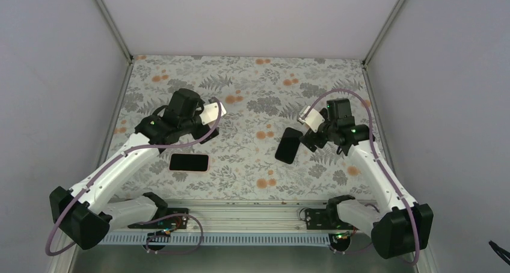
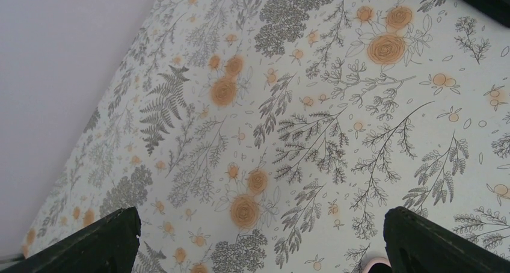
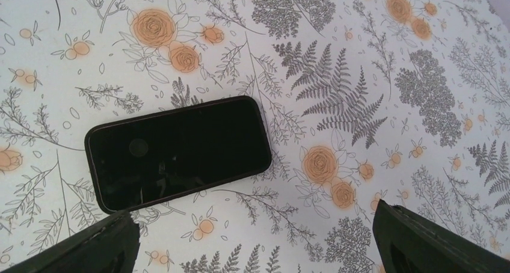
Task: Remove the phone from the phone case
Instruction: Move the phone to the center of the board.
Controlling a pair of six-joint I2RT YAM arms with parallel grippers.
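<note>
A black phone [image 3: 177, 153] lies flat on the floral mat, clear of any case; it also shows in the top view [image 1: 289, 145]. A black slab with a pink rim, the phone case [image 1: 189, 162], lies flat left of centre; only its pink corner [image 2: 376, 262] shows in the left wrist view. I cannot tell what fills the case. My right gripper [image 3: 255, 243] is open and empty, hovering just beside the phone, which lies past its left finger [image 3: 90, 249]. My left gripper [image 2: 261, 243] is open and empty above the mat, just beyond the case.
The floral mat [image 1: 252, 92] covers the table. Grey walls close in the left, right and far sides. A metal rail [image 1: 252, 216] with both arm bases runs along the near edge.
</note>
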